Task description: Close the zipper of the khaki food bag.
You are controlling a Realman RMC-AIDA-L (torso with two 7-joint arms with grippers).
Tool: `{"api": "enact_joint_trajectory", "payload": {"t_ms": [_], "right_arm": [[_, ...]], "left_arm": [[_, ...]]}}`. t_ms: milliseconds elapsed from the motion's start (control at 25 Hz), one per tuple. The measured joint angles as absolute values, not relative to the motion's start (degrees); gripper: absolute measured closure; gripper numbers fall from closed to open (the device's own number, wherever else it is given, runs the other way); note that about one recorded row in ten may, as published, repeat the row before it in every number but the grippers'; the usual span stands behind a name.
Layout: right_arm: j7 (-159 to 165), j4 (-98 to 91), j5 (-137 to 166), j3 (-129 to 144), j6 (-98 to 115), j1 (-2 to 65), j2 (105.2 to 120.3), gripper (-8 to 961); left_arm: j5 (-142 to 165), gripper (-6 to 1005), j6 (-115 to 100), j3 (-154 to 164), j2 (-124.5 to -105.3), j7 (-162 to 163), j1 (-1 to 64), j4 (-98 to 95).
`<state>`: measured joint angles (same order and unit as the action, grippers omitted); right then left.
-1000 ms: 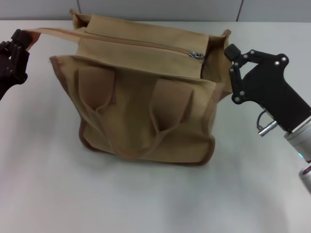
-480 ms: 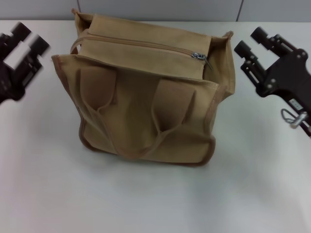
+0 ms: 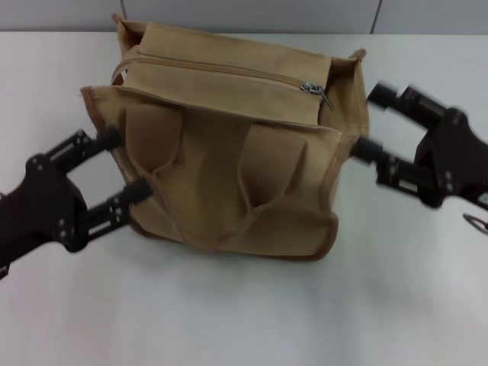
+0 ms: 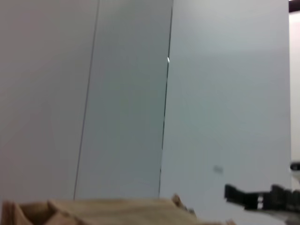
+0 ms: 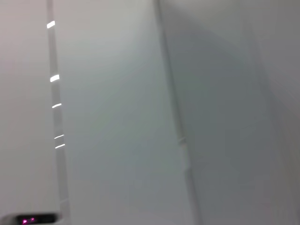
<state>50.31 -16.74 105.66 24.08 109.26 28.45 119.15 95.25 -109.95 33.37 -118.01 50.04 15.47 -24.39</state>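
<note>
The khaki food bag (image 3: 229, 175) stands upright mid-table, a loop handle hanging down the front. The zipper (image 3: 213, 70) runs along the top panel and looks joined along its length. Its silver pull tab (image 3: 309, 87) sits near the right end. My left gripper (image 3: 124, 165) is open and empty at the bag's front left corner, fingertips by the left patch. My right gripper (image 3: 371, 122) is open and empty just off the bag's right side. The left wrist view shows only the bag's top edge (image 4: 93, 208) and the right gripper (image 4: 262, 199) farther off.
White table (image 3: 244, 313) all around the bag, with open surface in front. A grey panelled wall (image 3: 252, 15) runs behind the table and fills both wrist views.
Earlier my left gripper held a strap out to the left and my right was at the bag's right end. Both opened and pulled back, then swung beside the bag.
</note>
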Motion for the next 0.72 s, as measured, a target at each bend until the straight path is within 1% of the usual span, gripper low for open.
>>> {"api": "enact_joint_trajectory", "payload": {"t_ms": [160, 400, 720], "right_arm": [[48.3, -17.1, 105.7, 26.1, 111.2, 26.3, 119.36, 182], [46.4, -16.7, 105.8, 28.6, 112.0, 23.7, 119.29, 181], [43.7, -16.6, 112.0, 36.2, 109.4, 23.8, 119.34, 180]], "left_arm": [[96.0, 221, -108.4, 37.1, -117.83, 49.8, 13.6, -26.0], [101.7, 221, -108.1, 37.8, -117.57, 49.7, 13.3, -26.7], [105.4, 221, -108.9, 38.1, -117.57, 49.2, 13.6, -26.7]]}}
